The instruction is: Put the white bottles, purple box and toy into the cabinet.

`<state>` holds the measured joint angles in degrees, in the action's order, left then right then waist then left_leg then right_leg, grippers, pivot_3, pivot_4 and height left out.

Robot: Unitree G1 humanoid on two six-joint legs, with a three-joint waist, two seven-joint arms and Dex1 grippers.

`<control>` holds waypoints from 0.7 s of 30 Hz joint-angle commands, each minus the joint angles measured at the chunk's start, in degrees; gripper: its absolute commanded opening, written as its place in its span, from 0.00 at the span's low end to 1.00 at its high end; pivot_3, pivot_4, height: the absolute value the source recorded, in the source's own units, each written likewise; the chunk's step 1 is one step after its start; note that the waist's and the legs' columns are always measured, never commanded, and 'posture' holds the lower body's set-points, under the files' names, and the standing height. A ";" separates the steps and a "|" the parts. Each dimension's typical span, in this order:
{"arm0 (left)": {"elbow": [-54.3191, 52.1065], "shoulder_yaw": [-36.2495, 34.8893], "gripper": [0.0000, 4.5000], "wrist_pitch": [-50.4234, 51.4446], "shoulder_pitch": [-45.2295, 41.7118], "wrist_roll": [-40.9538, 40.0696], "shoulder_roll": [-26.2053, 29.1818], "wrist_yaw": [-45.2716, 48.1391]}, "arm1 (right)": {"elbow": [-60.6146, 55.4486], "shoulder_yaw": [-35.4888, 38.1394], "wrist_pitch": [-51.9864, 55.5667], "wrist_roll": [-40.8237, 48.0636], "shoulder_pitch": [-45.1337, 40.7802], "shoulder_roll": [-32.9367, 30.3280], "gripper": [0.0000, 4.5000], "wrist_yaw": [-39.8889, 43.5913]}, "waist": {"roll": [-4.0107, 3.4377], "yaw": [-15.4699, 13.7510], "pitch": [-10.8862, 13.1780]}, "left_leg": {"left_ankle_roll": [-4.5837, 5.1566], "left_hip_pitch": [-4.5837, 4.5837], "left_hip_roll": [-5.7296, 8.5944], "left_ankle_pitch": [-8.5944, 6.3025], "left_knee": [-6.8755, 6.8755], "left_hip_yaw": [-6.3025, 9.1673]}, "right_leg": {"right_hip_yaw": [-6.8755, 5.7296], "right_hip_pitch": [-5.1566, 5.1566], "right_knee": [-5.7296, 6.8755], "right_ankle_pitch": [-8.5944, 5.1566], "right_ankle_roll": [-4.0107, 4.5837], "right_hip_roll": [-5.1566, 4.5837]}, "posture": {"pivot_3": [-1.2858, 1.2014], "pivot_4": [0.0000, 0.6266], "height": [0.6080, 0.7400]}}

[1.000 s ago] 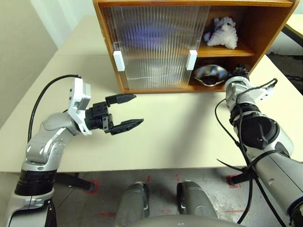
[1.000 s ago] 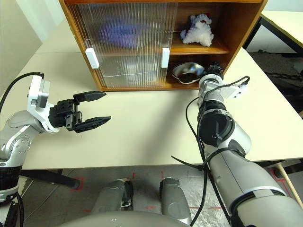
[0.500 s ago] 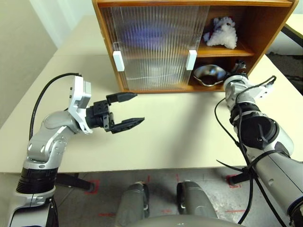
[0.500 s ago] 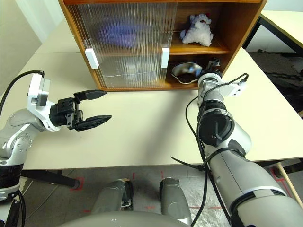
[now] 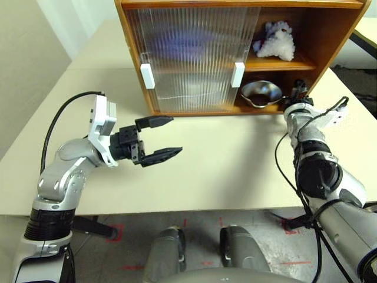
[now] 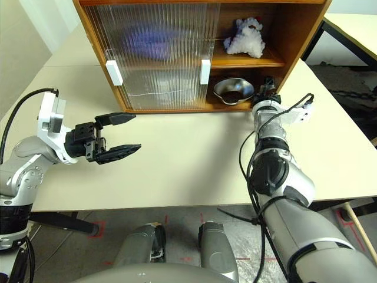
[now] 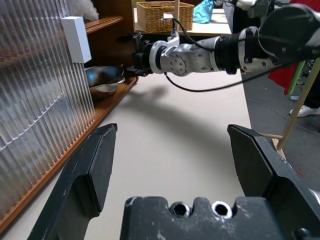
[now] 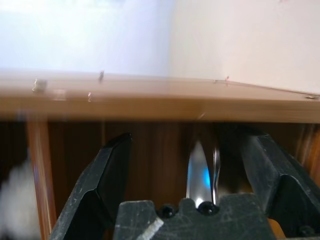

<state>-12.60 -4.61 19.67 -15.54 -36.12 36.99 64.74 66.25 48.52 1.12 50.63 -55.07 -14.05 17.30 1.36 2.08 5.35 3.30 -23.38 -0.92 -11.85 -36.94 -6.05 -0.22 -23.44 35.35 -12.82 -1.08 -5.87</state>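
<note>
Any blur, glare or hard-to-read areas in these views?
Right wrist view: smeared, the cabinet edge and steel bowl streaked. Left wrist view: sharp, with the ribbed door distorting what lies behind it. Head views: crisp; a purple patch behind the door stays illegible, and the toy reads clearly.

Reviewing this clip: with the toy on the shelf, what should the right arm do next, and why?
Probably draw the right gripper back from the cabinet. Its fingers are open and empty beside the bowl, and the toy already sits on the shelf.
</note>
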 commanded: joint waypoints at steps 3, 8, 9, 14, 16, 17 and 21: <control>-0.23 -0.53 1.00 0.40 0.64 -0.21 0.65 0.14 | -10.39 -8.80 9.87 -4.73 7.35 -0.77 0.99 9.04 | 0.00 -0.05 0.00 | 0.00 0.00 0.00 0.00 0.01 0.00 | 0.00 0.00 0.01 0.00 0.00 0.00 | 0.54 0.07 1.00; 0.08 -0.20 1.00 0.82 0.04 -0.37 0.04 -0.39 | -23.17 -19.34 16.14 -10.00 18.16 -0.66 0.99 16.95 | 0.00 -0.11 0.00 | 0.00 0.01 -0.01 0.00 0.00 0.01 | -0.01 -0.01 0.05 -0.02 -0.01 0.00 | 0.54 0.07 1.00; -0.21 -0.15 1.00 1.11 -0.03 -0.56 -0.11 -0.60 | -25.53 -21.83 16.65 -11.64 20.49 -1.23 0.99 18.58 | 0.00 -0.13 0.00 | 0.00 0.01 -0.01 0.00 0.00 0.02 | -0.01 -0.01 0.06 -0.03 -0.02 0.00 | 0.54 0.07 1.00; -0.76 -0.51 1.00 1.98 0.33 -1.02 0.21 -0.49 | -35.26 -32.59 15.91 -19.41 30.58 -5.94 0.99 27.69 | -0.02 -0.22 0.02 | -0.01 0.00 0.01 0.00 -0.05 0.00 | -0.01 -0.01 0.06 -0.11 -0.10 -0.04 | 0.54 0.08 1.00; -0.81 -0.63 1.00 2.17 0.42 -1.09 0.27 -0.45 | -38.21 -34.65 15.99 -20.62 32.97 -7.21 0.99 29.76 | -0.02 -0.25 0.01 | -0.01 0.00 0.02 -0.01 -0.08 0.00 | 0.00 -0.01 0.06 -0.18 -0.13 -0.05 | 0.54 0.08 1.00; -0.63 -0.66 1.00 2.18 0.32 -1.07 0.30 -0.37 | -39.09 -35.08 16.20 -20.84 33.53 -7.46 0.99 30.06 | -0.01 -0.27 0.02 | -0.01 0.01 0.01 -0.01 -0.08 0.00 | -0.01 0.00 0.05 -0.19 -0.13 -0.05 | 0.54 0.08 1.00; -2.21 -0.99 1.00 3.47 0.14 -1.68 0.54 -1.37 | -48.78 -37.37 17.73 -20.27 38.88 -9.97 0.99 34.52 | 0.00 -0.34 0.02 | -0.02 0.04 -0.01 -0.01 -0.07 0.01 | 0.00 0.00 0.07 -0.59 0.56 -0.04 | 0.54 0.09 1.00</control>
<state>-13.01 -5.45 22.25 -15.33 -37.02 36.98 63.82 21.45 12.51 17.83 30.57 -17.24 -23.19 49.70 1.36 1.74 5.38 3.28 -23.34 -0.94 -11.86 -37.00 -6.03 -0.21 -23.44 35.42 -13.41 -0.52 -5.91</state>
